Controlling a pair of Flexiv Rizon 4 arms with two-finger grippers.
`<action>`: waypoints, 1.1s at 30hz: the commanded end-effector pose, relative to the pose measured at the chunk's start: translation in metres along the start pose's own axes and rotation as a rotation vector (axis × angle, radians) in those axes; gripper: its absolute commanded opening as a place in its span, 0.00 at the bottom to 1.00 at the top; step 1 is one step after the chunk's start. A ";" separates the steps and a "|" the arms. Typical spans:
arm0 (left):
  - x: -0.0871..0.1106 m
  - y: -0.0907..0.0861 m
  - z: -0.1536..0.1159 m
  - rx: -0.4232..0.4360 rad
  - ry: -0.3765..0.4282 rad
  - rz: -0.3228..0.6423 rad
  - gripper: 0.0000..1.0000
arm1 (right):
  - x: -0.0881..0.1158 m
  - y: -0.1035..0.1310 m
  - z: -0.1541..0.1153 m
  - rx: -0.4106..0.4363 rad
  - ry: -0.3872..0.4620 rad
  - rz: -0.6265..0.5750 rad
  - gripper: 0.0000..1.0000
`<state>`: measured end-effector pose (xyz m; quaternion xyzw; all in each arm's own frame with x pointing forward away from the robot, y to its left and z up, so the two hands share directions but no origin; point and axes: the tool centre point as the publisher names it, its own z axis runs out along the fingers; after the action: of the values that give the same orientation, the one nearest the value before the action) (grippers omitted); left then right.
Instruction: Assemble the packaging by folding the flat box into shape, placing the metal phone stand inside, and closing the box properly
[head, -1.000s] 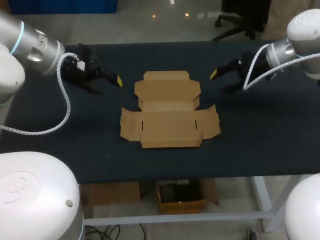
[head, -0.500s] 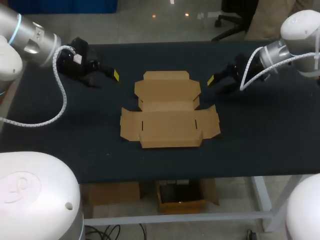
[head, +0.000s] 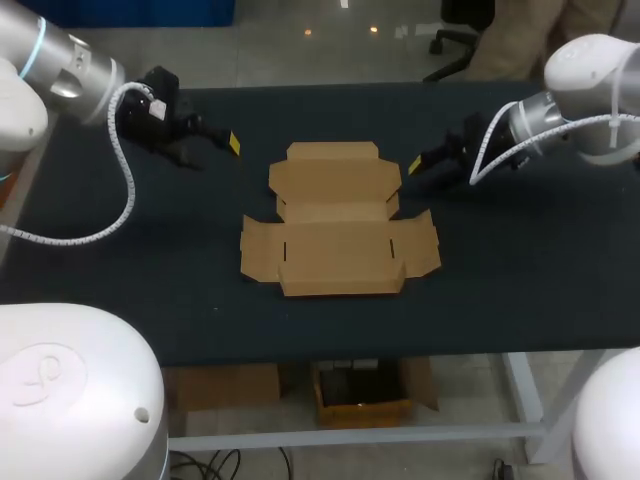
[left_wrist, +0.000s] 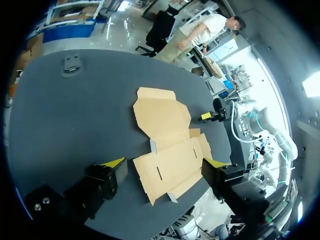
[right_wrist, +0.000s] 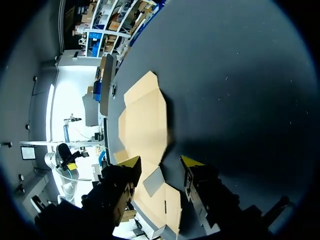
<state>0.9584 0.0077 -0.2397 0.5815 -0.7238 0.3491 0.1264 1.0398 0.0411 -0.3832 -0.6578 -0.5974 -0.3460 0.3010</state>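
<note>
The flat box (head: 338, 222) lies unfolded in the middle of the worktop (head: 520, 260). The left gripper (left_wrist: 167, 162) hovers far left of it, fingers wide and empty. The right gripper (right_wrist: 162, 160) is near the box's far right flap, fingers part open and empty.

No readable text, labels, numbers or signs: flat box (head: 338, 250) plain brown card, worktop (head: 520, 270) plain dark surface. Nothing legible in wrist views.
</note>
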 end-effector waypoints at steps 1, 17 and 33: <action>0.000 -0.001 -0.002 -0.003 -0.002 0.001 1.00 | -0.004 0.006 0.009 0.012 0.018 -0.002 0.47; -0.001 -0.001 -0.003 -0.006 0.005 0.014 1.00 | -0.006 0.016 0.030 0.026 0.026 0.009 0.47; -0.010 0.001 -0.009 0.005 0.018 0.008 1.00 | 0.008 0.025 0.054 0.045 0.060 -0.005 0.45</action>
<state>0.9587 0.0190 -0.2393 0.5769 -0.7238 0.3563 0.1280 1.0642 0.0858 -0.4024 -0.6437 -0.5963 -0.3536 0.3241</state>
